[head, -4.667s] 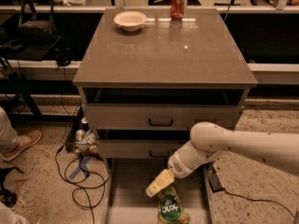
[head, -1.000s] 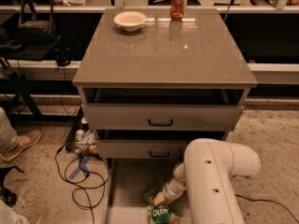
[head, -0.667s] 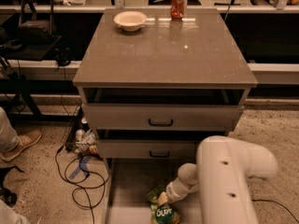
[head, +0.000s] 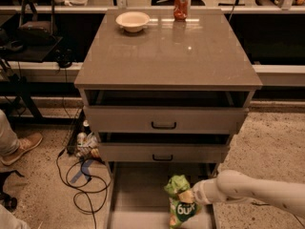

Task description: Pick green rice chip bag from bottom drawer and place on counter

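My arm has swung out to the right since a second ago. The gripper (head: 187, 196) is now clenched on the green rice chip bag (head: 181, 210) at its crumpled waist, holding it upright over the bottom drawer (head: 133, 194). The fingers show at the bag's right side, and the picture's edge cuts off the drawer's front. Beyond, the counter (head: 167, 51) holds a bowl (head: 133, 20) and a red can (head: 181, 5).

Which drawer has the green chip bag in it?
The bottom drawer, the one pulled far out. The two upper drawers, with black handles, are barely open. The end effector is at the green rice chip bag there.
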